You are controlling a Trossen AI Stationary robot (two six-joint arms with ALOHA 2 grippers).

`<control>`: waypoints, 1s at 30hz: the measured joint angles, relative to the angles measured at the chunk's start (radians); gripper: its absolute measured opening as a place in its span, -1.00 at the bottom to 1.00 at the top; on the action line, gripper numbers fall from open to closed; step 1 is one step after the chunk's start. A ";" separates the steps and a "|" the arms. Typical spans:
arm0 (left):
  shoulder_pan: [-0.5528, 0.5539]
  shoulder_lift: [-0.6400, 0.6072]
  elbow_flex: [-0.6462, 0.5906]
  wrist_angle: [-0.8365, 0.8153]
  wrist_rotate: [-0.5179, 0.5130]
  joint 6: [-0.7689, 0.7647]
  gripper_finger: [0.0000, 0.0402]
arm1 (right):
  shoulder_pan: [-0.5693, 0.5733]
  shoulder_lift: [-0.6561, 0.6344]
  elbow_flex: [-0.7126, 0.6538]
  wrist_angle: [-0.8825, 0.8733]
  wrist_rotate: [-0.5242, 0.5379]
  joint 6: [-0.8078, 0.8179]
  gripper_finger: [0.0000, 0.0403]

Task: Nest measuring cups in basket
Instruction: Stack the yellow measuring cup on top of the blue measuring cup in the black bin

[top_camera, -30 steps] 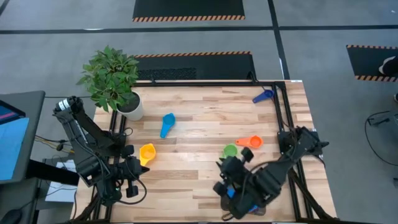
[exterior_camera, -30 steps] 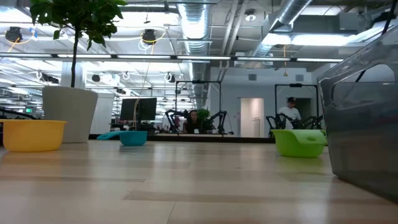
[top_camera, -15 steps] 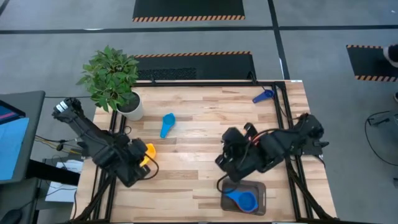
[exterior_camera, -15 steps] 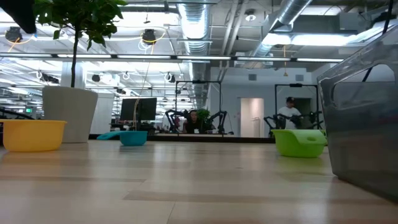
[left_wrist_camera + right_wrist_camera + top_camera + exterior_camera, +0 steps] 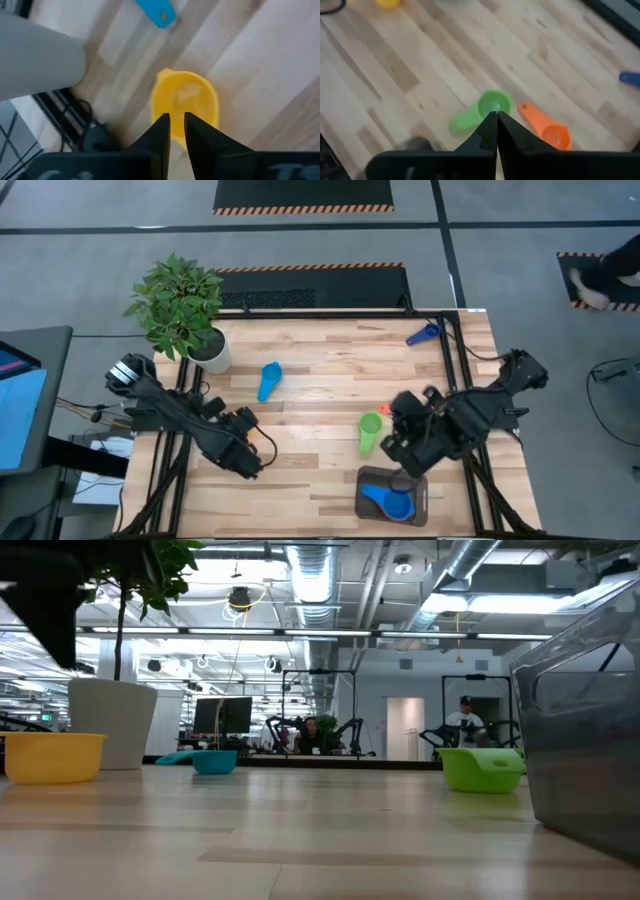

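Note:
The yellow cup (image 5: 186, 102) stands on the table near its left side, bowl up, and the left arm hides it in the high view. My left gripper (image 5: 175, 125) hovers above it with a narrow gap between its fingers, clear of the cup (image 5: 55, 757). My right gripper (image 5: 494, 120) is shut and hangs high over the green cup (image 5: 370, 430) and the orange cup (image 5: 547, 131). The dark basket (image 5: 418, 480) at the near right holds a blue cup (image 5: 390, 500). A light blue cup (image 5: 269, 380) and a dark blue cup (image 5: 423, 334) lie farther back.
A potted plant (image 5: 180, 305) in a white pot stands at the far left corner. Black frame rails (image 5: 455, 350) run along the table's right side. Bare wood lies in the middle between the two arms. In the low view the basket wall (image 5: 590, 740) looms at the right.
My left gripper has swung from the near left corner toward the table's far edge and down, tipping downward, and now covers the yellow cup. My right gripper has drawn back from over the basket toward the far edge, uncovering the basket with the blue cup inside.

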 joint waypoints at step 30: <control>0.144 0.152 -0.137 0.428 0.194 -0.133 -1.00 | 0.288 -0.043 -0.166 0.000 -0.027 0.265 -0.87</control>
